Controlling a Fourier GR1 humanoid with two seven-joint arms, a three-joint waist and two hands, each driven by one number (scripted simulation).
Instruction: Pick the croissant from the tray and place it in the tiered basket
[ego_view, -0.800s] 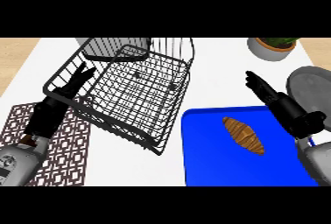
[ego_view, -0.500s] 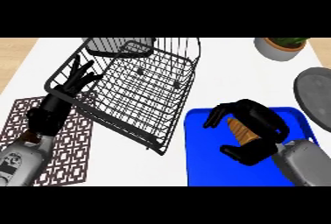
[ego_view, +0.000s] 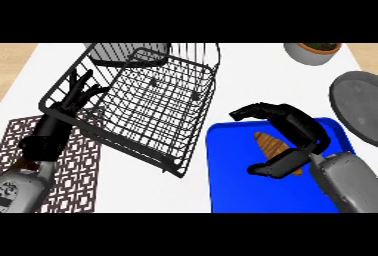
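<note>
With the right hand (ego_view: 291, 137) arched half-curled over the croissant (ego_view: 272, 145) on the blue tray (ego_view: 236, 185), fingers and thumb should meet its sides before lifting toward the tiered basket (ego_view: 159, 100).

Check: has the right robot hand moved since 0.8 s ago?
Yes. The right robot hand came in from the tray's right edge, near the grey plate, to arch over the croissant on the blue tray.
</note>
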